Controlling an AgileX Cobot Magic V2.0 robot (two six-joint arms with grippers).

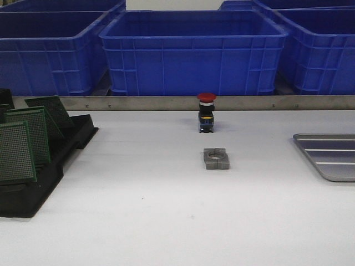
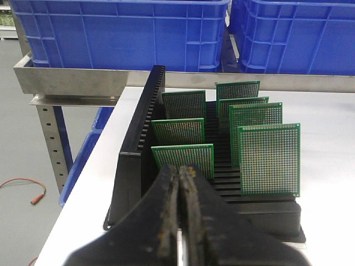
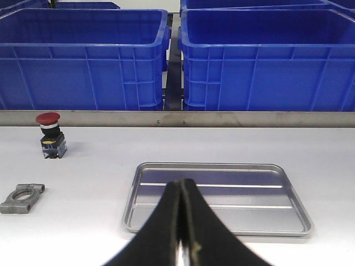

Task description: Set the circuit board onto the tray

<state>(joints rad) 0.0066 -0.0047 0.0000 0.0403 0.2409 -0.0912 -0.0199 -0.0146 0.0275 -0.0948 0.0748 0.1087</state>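
Several green circuit boards [image 2: 269, 159] stand upright in a black slotted rack [image 2: 138, 133] at the table's left edge; the front view shows the boards [image 1: 15, 152] and the rack [image 1: 22, 197] too. My left gripper [image 2: 181, 169] is shut and empty, its tips just short of the nearest board [image 2: 183, 157]. The silver-grey metal tray [image 3: 219, 197] lies bare on the right side of the table and shows partly in the front view as well, tray [image 1: 330, 155]. My right gripper [image 3: 181, 183] hovers shut over the tray's near rim, holding nothing. Neither gripper appears in the front view.
A red push-button switch [image 1: 206, 112] stands mid-table with a grey metal clamp block [image 1: 216, 158] in front of it. Blue plastic crates [image 1: 191, 50] line a metal shelf rail [image 1: 183, 102] behind the table. The table's left edge [image 2: 83, 183] drops off beside the rack.
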